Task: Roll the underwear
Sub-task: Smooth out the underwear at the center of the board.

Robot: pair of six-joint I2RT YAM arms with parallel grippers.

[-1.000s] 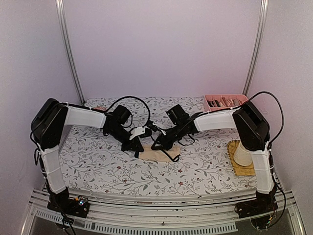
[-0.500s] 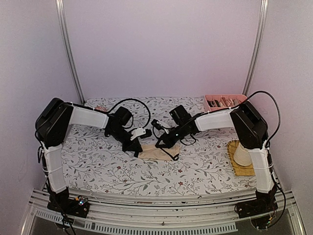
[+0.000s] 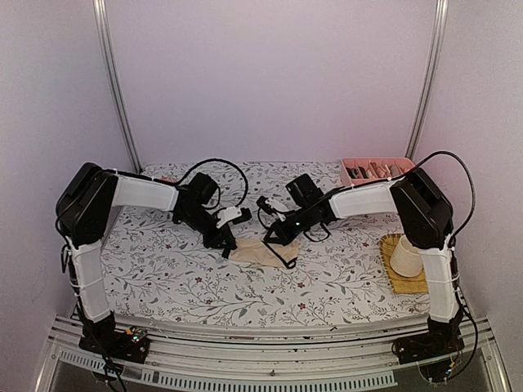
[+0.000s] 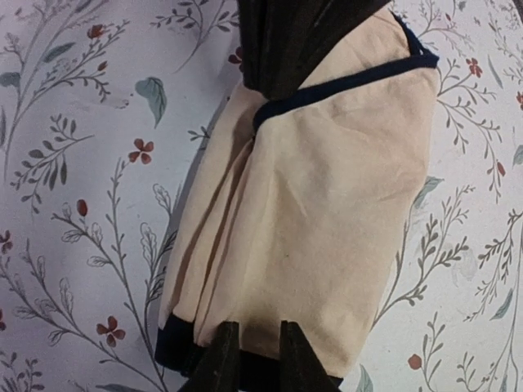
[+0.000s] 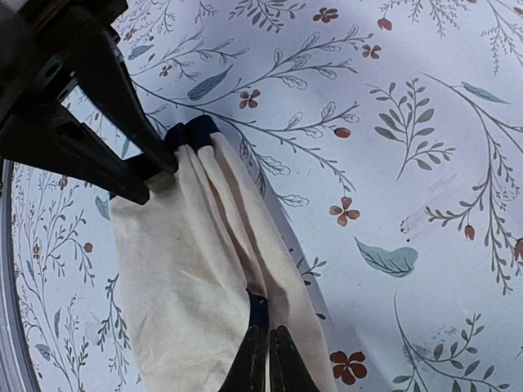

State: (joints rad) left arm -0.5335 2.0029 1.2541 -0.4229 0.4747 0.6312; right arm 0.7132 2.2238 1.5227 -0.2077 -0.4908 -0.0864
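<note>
**Beige brief under both grippers on the flowered table**

A small beige cloth brief (image 3: pixel 261 252) with dark navy edging lies folded lengthwise in soft pleats at the middle of the table (image 3: pixel 163 269), slightly toward the near edge. It rests flat on the surface and runs roughly left to right in the top view.

The left arm's fingers (image 4: pixel 229 359) stand open at the dark hem at one end of the brief; a narrow gap shows between them. The right arm's fingers (image 5: pixel 260 359) are pressed almost together on a fold of the dark edging near the middle of the brief's far side. From the right wrist, the left arm's black fingers appear at the far end of the cloth, open at its dark corner. From above, both arms reach inward and meet low over the brief, their black cables looping behind them.

The table is covered in a pale cloth printed with grey-green sprigs and small red flowers. At its right side a yellow woven mat (image 3: pixel 402 283) carries an upturned cream cup (image 3: pixel 404 256), well apart from the brief. In the far right corner stands a pink compartmented tray (image 3: pixel 376 162); its contents are too small to tell.

Plain pale lilac walls (image 3: pixel 270 82) close the space on three sides, with a slanting metal post (image 3: pixel 114 82) at each back corner. A slotted aluminium rail (image 3: pixel 245 377) runs along the near edge, where both arm bases are bolted.
</note>
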